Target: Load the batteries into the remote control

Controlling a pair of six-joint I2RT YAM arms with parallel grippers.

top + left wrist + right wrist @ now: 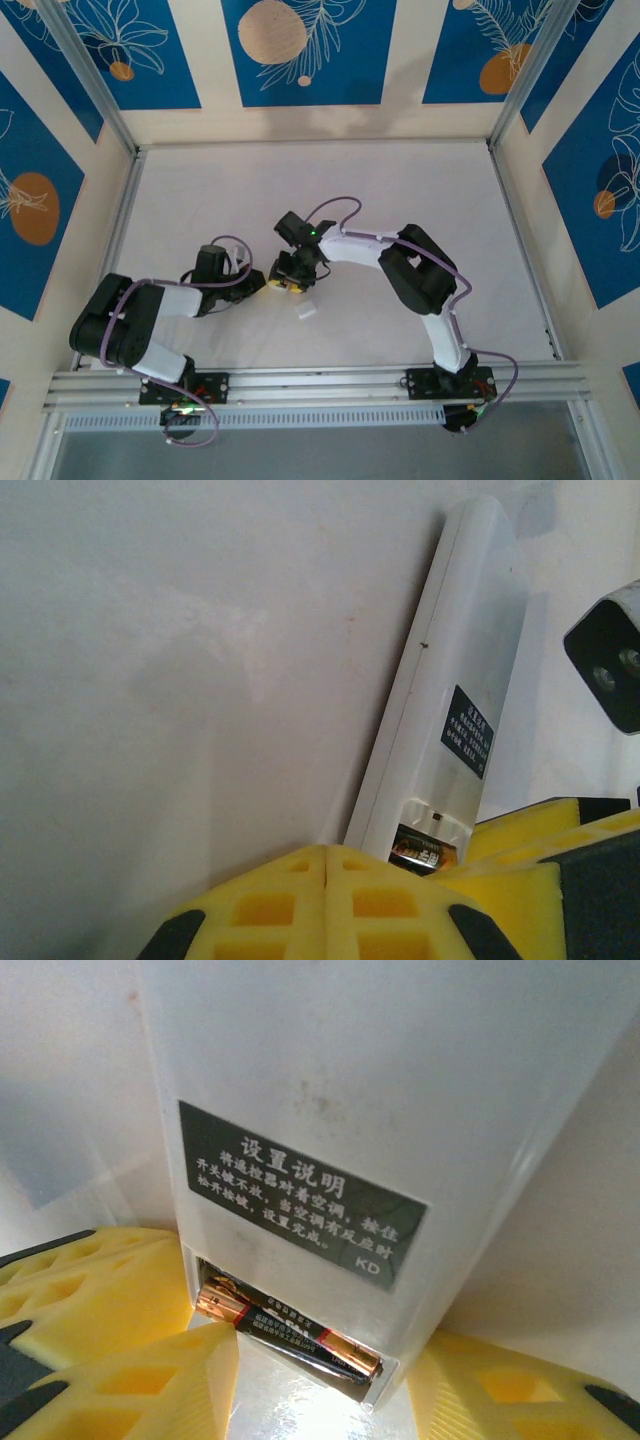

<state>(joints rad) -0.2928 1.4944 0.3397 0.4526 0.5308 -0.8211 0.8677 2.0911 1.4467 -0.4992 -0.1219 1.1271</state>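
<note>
A: What sits closest to the near edge of the worktop (400,190)?

B: A small loose white piece (306,312), lying alone; probably the cover. Just past it the two arms meet, a little left of the middle.

A: How do they stand?

B: The left end effector (325,858) has its yellow fingers (260,910) pressed together with nothing between them. It sits beside the open end of the remote control (450,680), not around it. The right end effector (325,1370) has its fingers (120,1360) apart, one on each side of that same end. It clamps the remote there.

A: And inside?

B: One battery (290,1328) lies slanted across the compartment (350,1382), not seated flat, with one gold end close against a finger. Whether a second lies beneath it, I cannot tell. Beyond, the dark label (300,1195) faces sideways, and the white body runs on upward.

A: The risks?

B: Only the right end effector grips the remote, so a push on the battery could slide it off. Pressing on the slant could wedge the battery or flip it out.
</note>
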